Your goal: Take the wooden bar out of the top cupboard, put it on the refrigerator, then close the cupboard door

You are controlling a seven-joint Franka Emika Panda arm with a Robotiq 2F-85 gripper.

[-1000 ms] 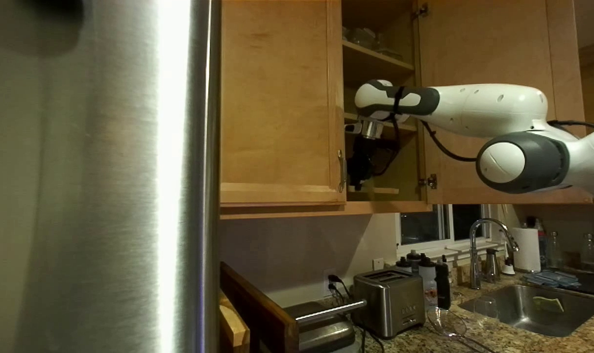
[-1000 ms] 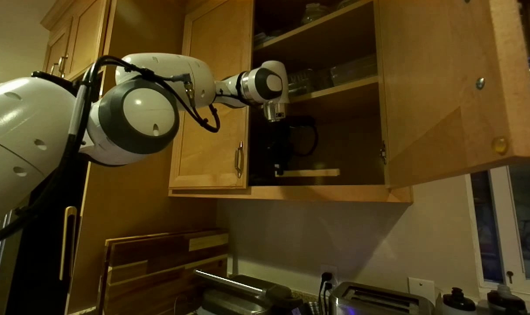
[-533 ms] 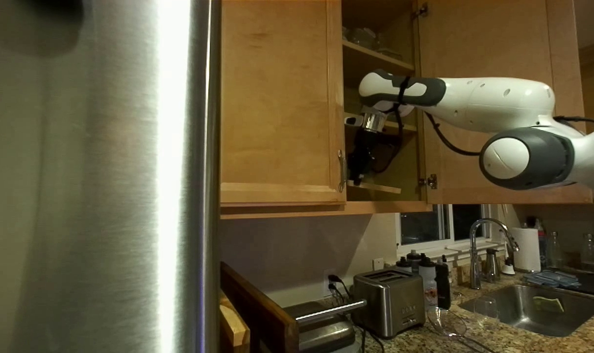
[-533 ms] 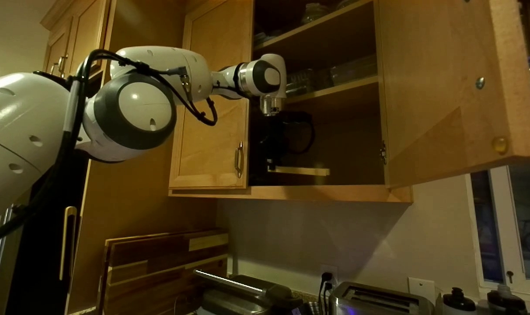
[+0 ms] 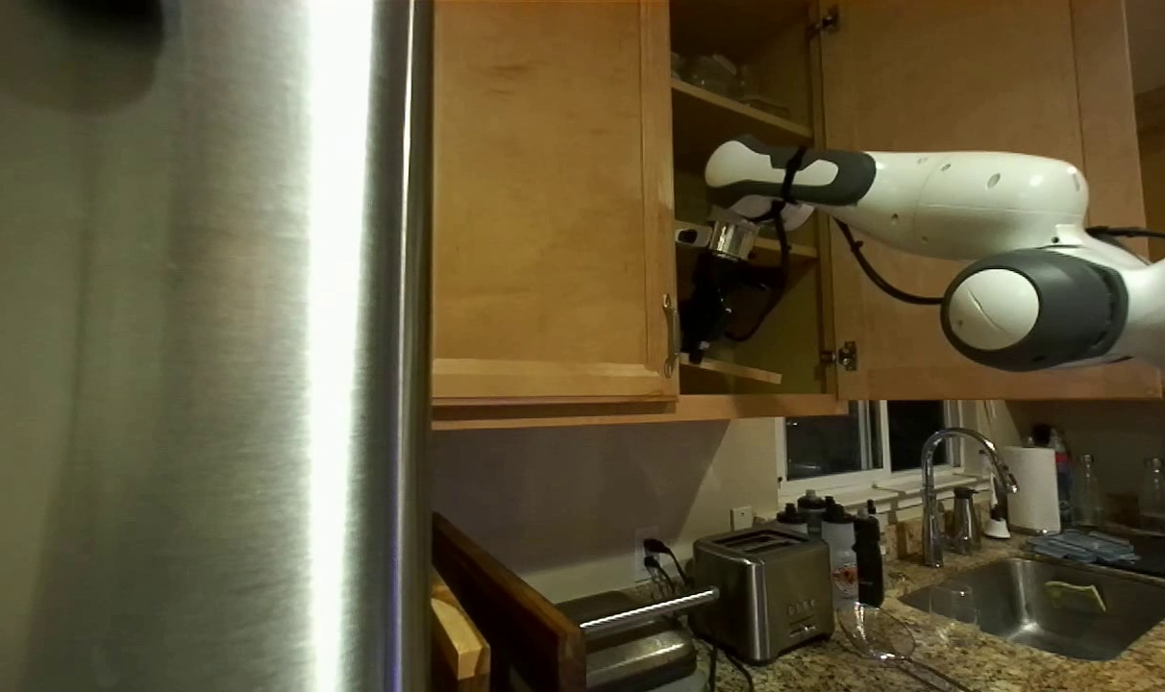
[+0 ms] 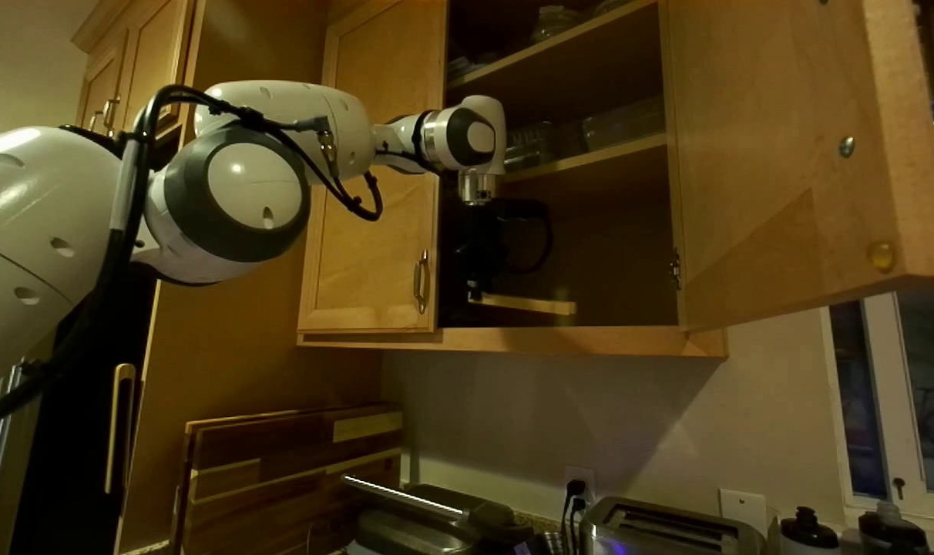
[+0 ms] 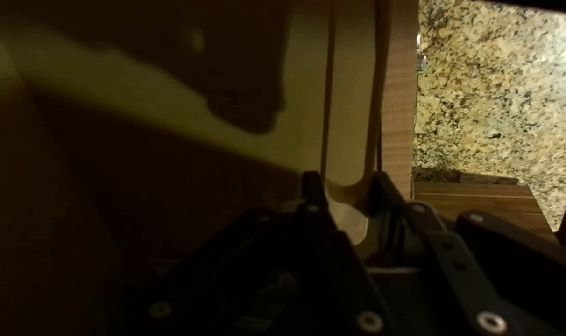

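Observation:
The wooden bar [image 6: 532,304], slim and pale tan, shows low inside the top cupboard [image 6: 513,339]. My gripper [image 7: 346,184] is shut on one end of it; in the wrist view the bar runs away from between the fingertips. In both exterior views the bar [image 5: 741,371] slants, its free end lower than the held end. The dark gripper [image 6: 475,293] hangs down inside the cupboard and is hard to make out there. The cupboard door [image 6: 775,169] stands wide open, hinged at the right. The refrigerator [image 5: 188,384] fills the left of an exterior view with brushed steel.
A closed neighbouring door [image 5: 544,211] with a metal handle borders the opening. Above the gripper, a shelf [image 6: 582,158] carries glassware. Below are a toaster [image 5: 765,596], several bottles, upright cutting boards [image 6: 282,478] and a sink [image 5: 1073,605].
The arm has risen a little, and the held bar has shifted left in an exterior view. The bar lay level a second ago and is now tilted. Over the last half second it barely moves.

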